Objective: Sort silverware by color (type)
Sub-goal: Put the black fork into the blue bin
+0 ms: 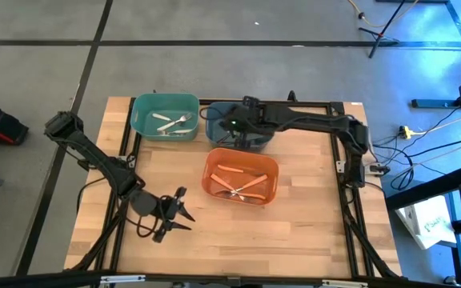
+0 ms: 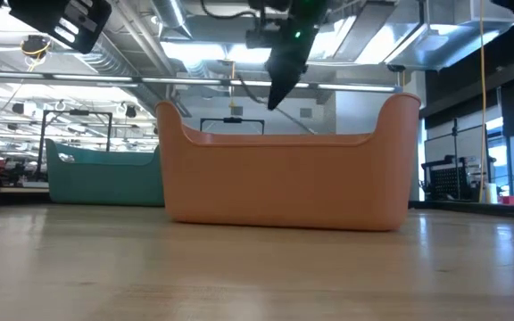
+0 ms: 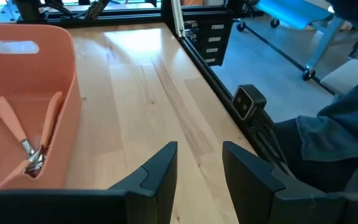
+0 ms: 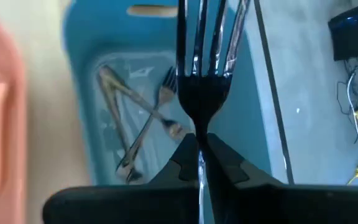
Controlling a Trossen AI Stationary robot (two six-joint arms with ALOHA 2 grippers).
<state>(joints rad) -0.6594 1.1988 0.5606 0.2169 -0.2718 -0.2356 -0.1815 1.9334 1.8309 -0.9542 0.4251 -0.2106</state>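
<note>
1. Here the right gripper [image 4: 199,155] reaches out over the blue-grey bin [image 1: 218,120], its fingers clamped on the handle of a black fork [image 4: 201,87] whose tines point out ahead of them.
2. The left gripper [image 3: 197,165] hangs over bare table [image 1: 310,232] near the front left, fingers narrowly parted and holding nothing.
3. Three bins stand on the table: teal [image 1: 142,120], blue-grey, orange [image 1: 214,164].
4. The teal bin holds about three white utensils [image 1: 173,122].
5. The orange bin holds about four orange-handled utensils [image 1: 242,188].
6. The blue-grey bin holds what look like two or three utensils [image 4: 138,121]; the exact count is unclear.
</note>
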